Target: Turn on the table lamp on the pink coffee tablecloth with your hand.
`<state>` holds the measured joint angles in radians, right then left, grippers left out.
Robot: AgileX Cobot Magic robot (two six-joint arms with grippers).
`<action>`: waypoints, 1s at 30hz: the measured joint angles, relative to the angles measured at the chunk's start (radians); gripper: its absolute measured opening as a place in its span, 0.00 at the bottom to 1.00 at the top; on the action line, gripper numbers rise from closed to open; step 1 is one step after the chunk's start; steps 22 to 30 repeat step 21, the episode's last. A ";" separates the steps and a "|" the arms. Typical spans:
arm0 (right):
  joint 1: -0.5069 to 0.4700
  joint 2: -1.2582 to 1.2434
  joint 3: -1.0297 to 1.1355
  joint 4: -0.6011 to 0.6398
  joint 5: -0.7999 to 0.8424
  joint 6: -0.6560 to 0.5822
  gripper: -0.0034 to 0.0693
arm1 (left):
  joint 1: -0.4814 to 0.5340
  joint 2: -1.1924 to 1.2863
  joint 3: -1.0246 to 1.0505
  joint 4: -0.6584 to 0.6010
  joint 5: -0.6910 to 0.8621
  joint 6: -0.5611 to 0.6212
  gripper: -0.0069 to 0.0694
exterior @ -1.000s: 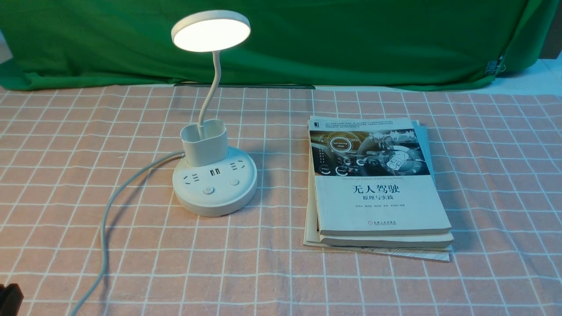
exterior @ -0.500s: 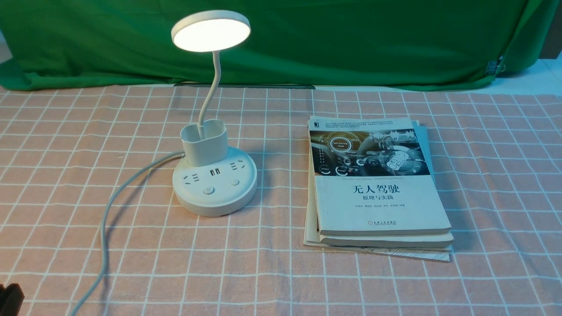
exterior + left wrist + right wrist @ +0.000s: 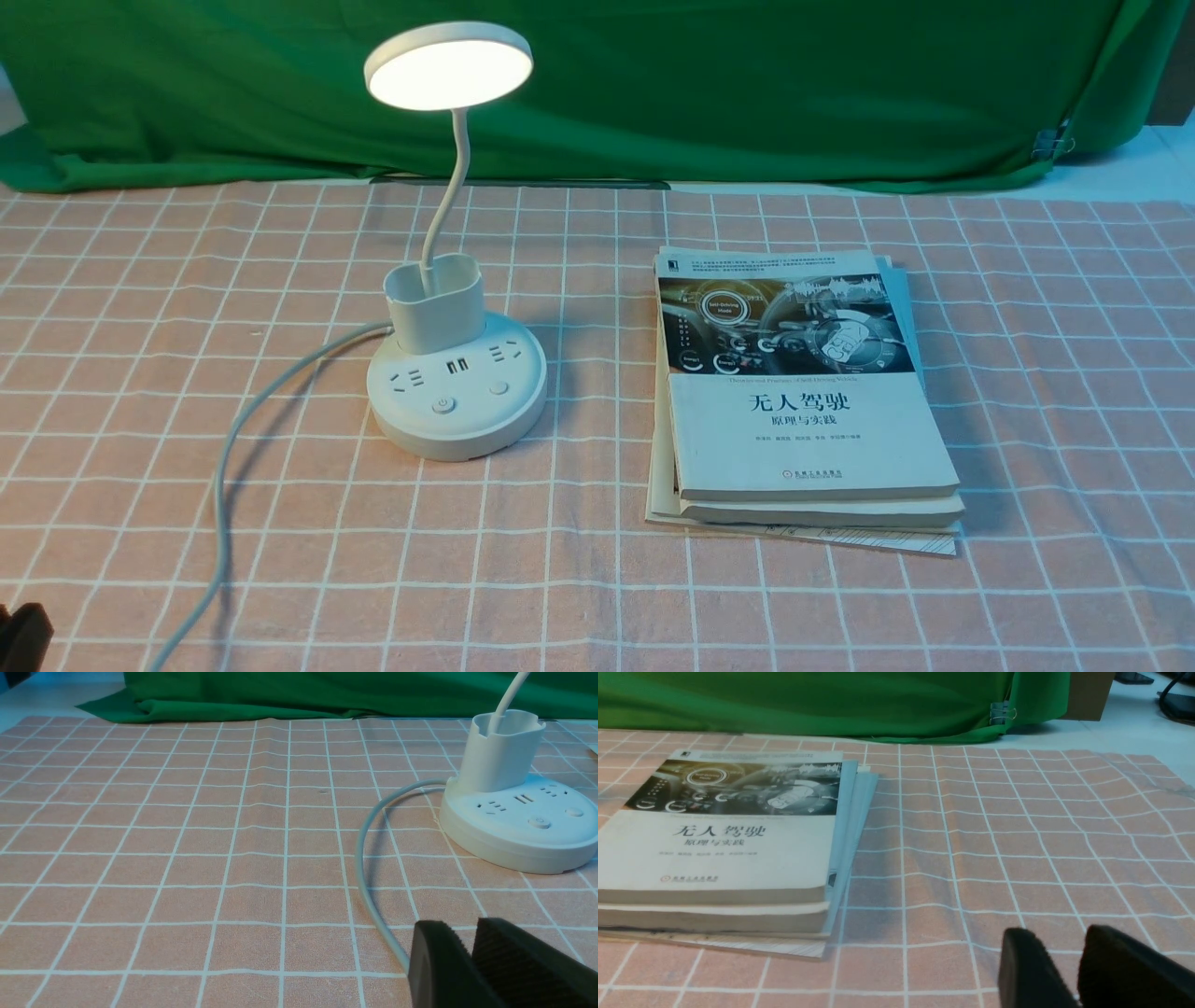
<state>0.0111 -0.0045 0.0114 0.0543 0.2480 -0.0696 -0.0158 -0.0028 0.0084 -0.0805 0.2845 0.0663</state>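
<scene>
The white table lamp stands on the pink coffee tablecloth [image 3: 597,597], left of centre. Its round disc head [image 3: 449,67] glows. Its round base [image 3: 457,401] with sockets and buttons carries the oval cup [image 3: 435,303], and its white cord [image 3: 224,467] runs to the near left edge. In the left wrist view the base [image 3: 518,826] lies well beyond my left gripper [image 3: 462,924], which is slightly open and empty beside the cord [image 3: 362,858]. My right gripper [image 3: 1059,931] is partly open and empty low over bare cloth, right of the books. Only a black bit of the left arm [image 3: 23,635] shows in the front view.
A stack of books [image 3: 803,392] lies right of the lamp and also shows in the right wrist view [image 3: 724,844]. A green backdrop cloth [image 3: 747,84] hangs along the far edge, with a binder clip [image 3: 1050,145] at its right end.
</scene>
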 joint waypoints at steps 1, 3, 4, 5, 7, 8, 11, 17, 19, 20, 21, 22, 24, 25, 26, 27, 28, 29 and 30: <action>0.000 0.000 0.000 0.000 0.000 0.000 0.37 | 0.000 0.000 0.000 0.000 0.000 0.000 0.26; 0.000 0.000 0.000 0.000 0.000 0.000 0.37 | 0.000 0.000 0.000 0.000 0.000 0.000 0.27; 0.000 0.000 0.000 0.000 0.000 0.000 0.37 | 0.000 0.000 0.000 0.000 0.000 0.000 0.27; 0.000 0.000 0.000 0.000 0.000 0.000 0.37 | 0.000 0.000 0.000 0.000 0.000 0.000 0.27; 0.000 0.000 0.000 0.000 0.000 0.000 0.37 | 0.000 0.000 0.000 0.000 0.000 0.000 0.27; 0.000 0.000 0.000 0.000 0.000 0.000 0.37 | 0.000 0.000 0.000 0.000 0.000 0.000 0.28; 0.000 0.000 0.000 0.000 0.000 0.000 0.37 | 0.000 0.000 0.000 0.000 0.000 0.000 0.28; 0.000 0.000 0.000 0.000 0.000 0.000 0.37 | 0.000 0.000 0.000 0.000 0.000 0.000 0.29; 0.000 0.000 0.000 0.000 0.000 0.000 0.37 | 0.000 0.000 0.000 0.000 0.000 0.000 0.30; 0.000 0.000 0.000 0.000 -0.001 0.000 0.37 | 0.000 0.000 0.000 0.000 0.000 0.000 0.30; 0.000 0.000 0.000 0.000 -0.001 0.000 0.37 | 0.000 0.000 0.000 0.000 0.000 0.000 0.30; 0.000 0.000 0.000 0.000 -0.001 0.000 0.37 | 0.000 0.000 0.000 0.000 0.000 0.000 0.30; 0.000 0.000 0.000 0.000 -0.001 0.000 0.37 | 0.000 0.000 0.000 0.000 0.000 0.000 0.30; 0.000 0.000 0.000 0.000 -0.001 0.000 0.37 | 0.000 0.000 0.000 0.000 0.000 0.000 0.30; 0.000 0.000 0.000 0.000 -0.001 0.000 0.37 | 0.000 0.000 0.000 0.000 0.000 0.000 0.30; 0.000 0.000 0.000 0.000 -0.001 0.000 0.37 | 0.000 0.000 0.000 0.000 0.000 0.000 0.30; 0.000 0.000 0.000 0.000 -0.001 0.000 0.37 | 0.000 0.000 0.000 0.000 0.000 0.000 0.30; 0.000 0.000 0.000 0.000 -0.001 0.000 0.37 | 0.000 0.000 0.000 0.000 0.000 0.000 0.30; 0.000 0.000 0.000 0.000 -0.001 0.000 0.37 | 0.000 0.000 0.000 0.000 0.000 0.000 0.30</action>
